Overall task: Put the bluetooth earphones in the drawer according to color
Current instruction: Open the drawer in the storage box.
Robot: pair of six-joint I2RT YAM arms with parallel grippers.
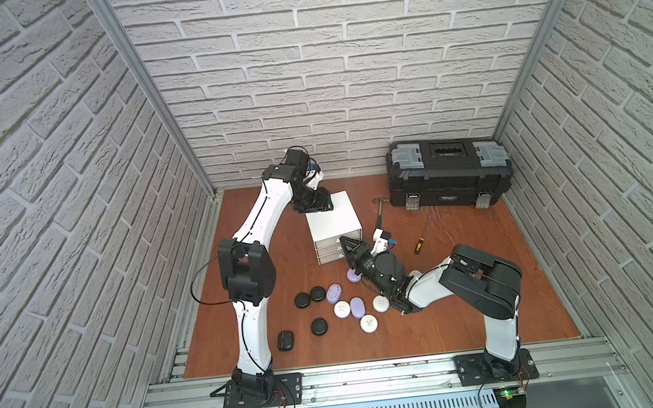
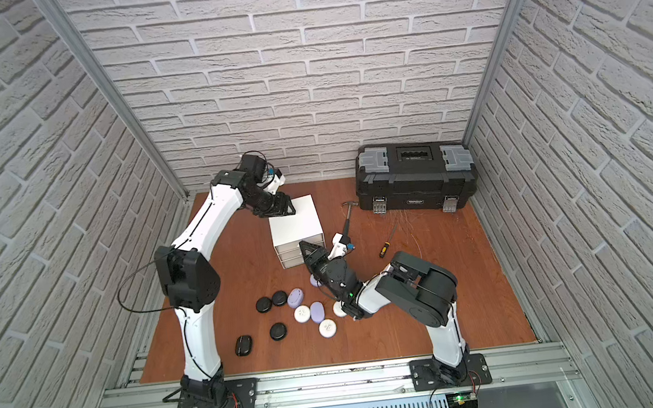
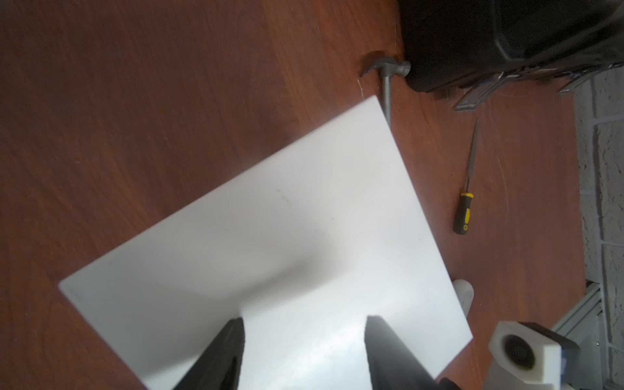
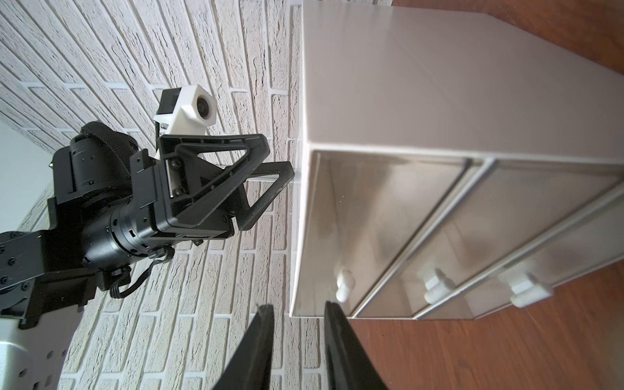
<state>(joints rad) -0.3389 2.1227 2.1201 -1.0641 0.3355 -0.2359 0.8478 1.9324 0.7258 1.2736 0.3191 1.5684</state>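
Four black earphones, with lavender and white ones beside them, lie loose on the desk's near half in both top views. Behind them, near the desk's middle, stands the drawer, with the left gripper at its top's back left corner and the right gripper at its front.

The left wrist view adds the left fingers, spread apart over the bare white top and gripping nothing, plus a hammer and screwdriver.

The right wrist view shows three flush drawer fronts. The right jaws, slightly parted and empty, sit just beside the top pull.
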